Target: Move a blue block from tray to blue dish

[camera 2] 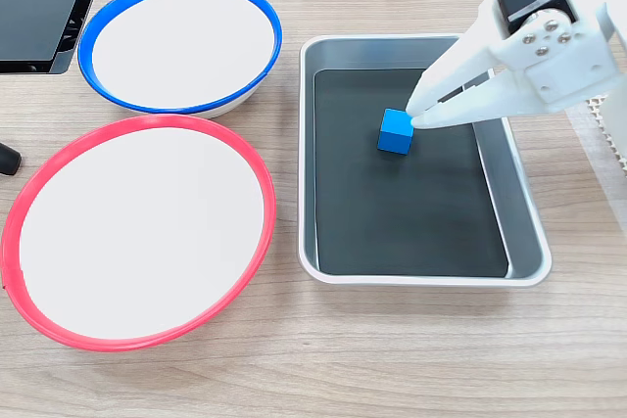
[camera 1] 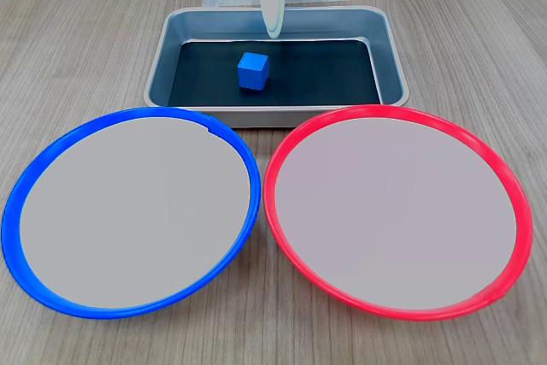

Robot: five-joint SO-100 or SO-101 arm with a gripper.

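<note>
Progress is early — nothing delivered yet. The blue block [camera 1: 253, 70] sits on the dark bottom of the tray [camera 1: 164, 51], roughly mid-floor and a bit toward the tray's far wall in a fixed view; in a fixed view from the side, it [camera 2: 396, 131] lies just off the fingertips of the gripper [camera 2: 419, 115]. The white fingers [camera 2: 460, 95] reach down into the tray w/ tips close together, apparently narrow and holding nothing; whether they touch the block's corner I can't tell. In the front-on fixed view the gripper [camera 1: 273, 33] hangs over the tray's far wall, behind the block.

Left to do, by my read: open, close on the block, lift, carry to the blue dish [camera 1: 51, 156], release. That dish is bare, as is the red-rimmed plate [camera 1: 504, 177] beside it — both lie on the wooden table near the tray's front edge.

No brands, labels or readable writing anywhere.
</note>
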